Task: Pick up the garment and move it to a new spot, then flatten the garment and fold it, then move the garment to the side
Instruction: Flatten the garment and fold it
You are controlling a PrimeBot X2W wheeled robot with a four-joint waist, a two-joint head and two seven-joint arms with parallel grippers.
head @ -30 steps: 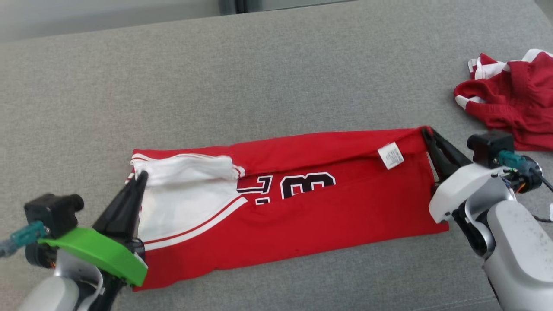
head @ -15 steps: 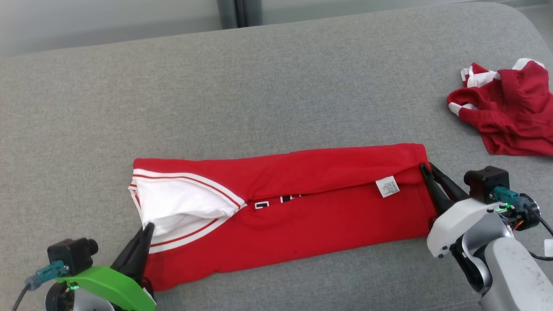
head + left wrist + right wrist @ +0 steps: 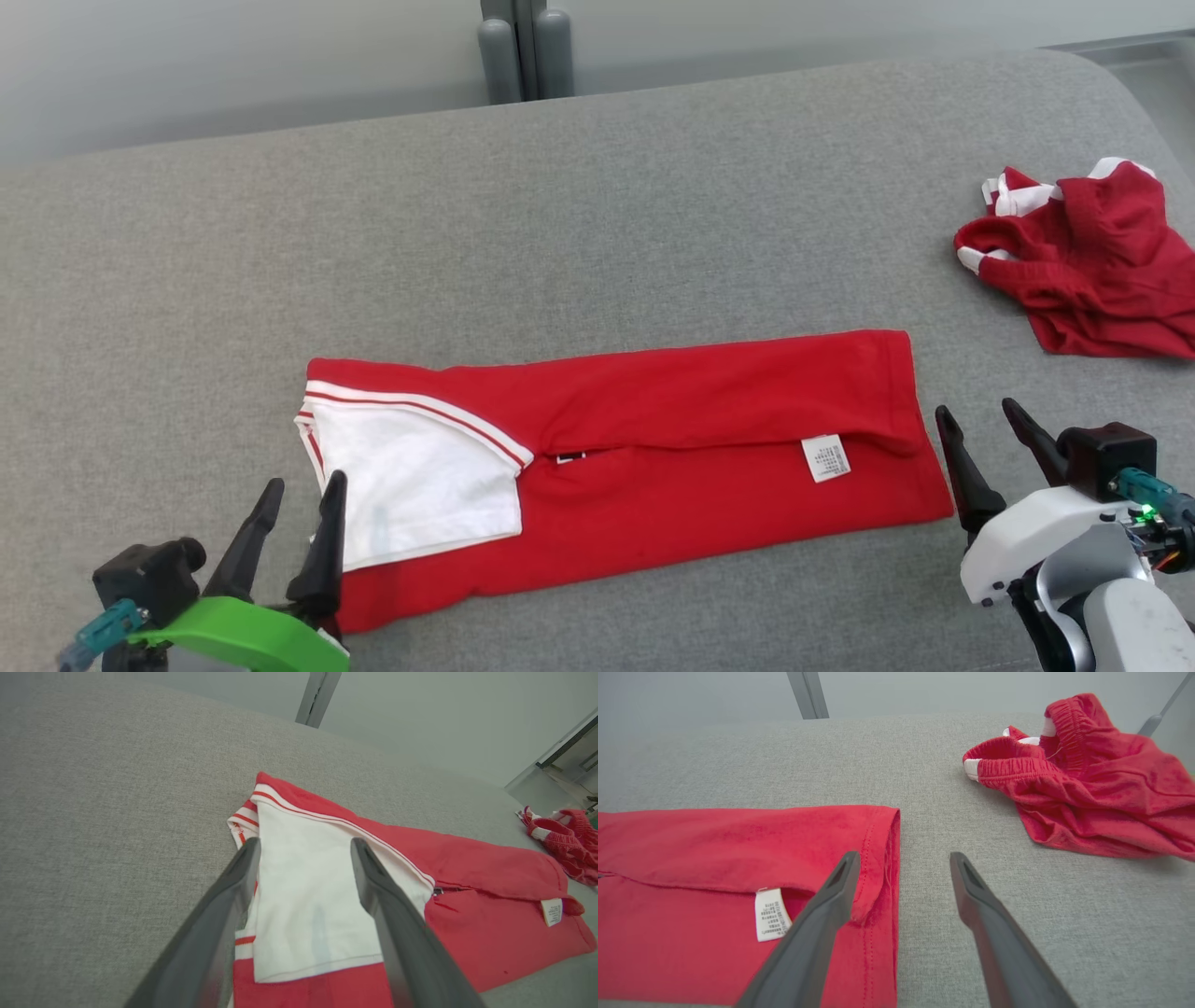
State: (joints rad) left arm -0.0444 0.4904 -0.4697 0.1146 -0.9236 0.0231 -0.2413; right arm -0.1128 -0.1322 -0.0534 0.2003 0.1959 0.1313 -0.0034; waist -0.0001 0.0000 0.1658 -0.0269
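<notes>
- garment [image 3: 700, 401]: bright red, with a white panel [image 3: 420, 495] edged in thin red and white stripes, and a white label [image 3: 826, 458] with dark print
- crumpled cloth [image 3: 1092, 271]: red, white trim
- surface [image 3: 560, 233]: plain grey weave
- left gripper [image 3: 305, 481]: dark, on a green mount [image 3: 243, 635]
- right gripper [image 3: 976, 408]: dark, on a white housing [image 3: 1027, 532]

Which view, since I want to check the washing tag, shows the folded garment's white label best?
The right wrist view: the label is near and large, its print lines visible, on the red garment. The head view shows it small; the left wrist view shows it far off and slanted.
</notes>
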